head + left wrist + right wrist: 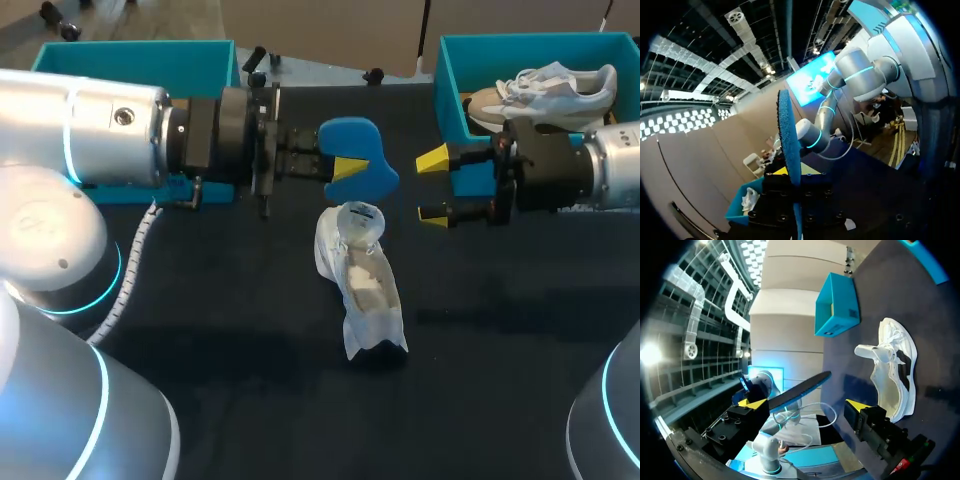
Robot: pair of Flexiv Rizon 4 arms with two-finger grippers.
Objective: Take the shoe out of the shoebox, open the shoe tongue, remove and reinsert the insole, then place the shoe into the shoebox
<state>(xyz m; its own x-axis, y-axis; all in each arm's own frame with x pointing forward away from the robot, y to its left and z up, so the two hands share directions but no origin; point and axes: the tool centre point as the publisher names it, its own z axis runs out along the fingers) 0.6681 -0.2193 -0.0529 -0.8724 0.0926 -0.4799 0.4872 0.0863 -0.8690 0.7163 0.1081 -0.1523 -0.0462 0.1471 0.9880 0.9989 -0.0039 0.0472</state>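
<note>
So my left gripper (348,166) is clamped on the blue insole (355,135), which is up in the air above the table (250,400) with its broad face turned toward the head camera. From my left wrist it's just a thin blue edge running out between the fingers. My right gripper (432,188) sits facing it, near the insole's free end but not touching, fingers spread with nothing in them. The shoe (365,285) lies on the table below and between the two grippers, apart from both. At my far right is a teal shoebox (450,70) with a second shoe (545,88) in it, and there's the other teal box (130,55) at my far left. I can't tell which one this shoe goes back into. My read: the insole is out, so I'm at the reinsert step, and boxing the shoe is not yet done. Next I'd guess I need to line the insole's long axis up with the shoe, tip one end into the opening and slide it down flat. The free right gripper could pin the shoe or hold the tongue back. As for the shoe, it's white and looks soft. The opening faces up and gapes wide, showing a pale lining. The right wrist view shows loose laces and a dark patch on the side. It'll probably slump or skid if I push without bracing it.
</note>
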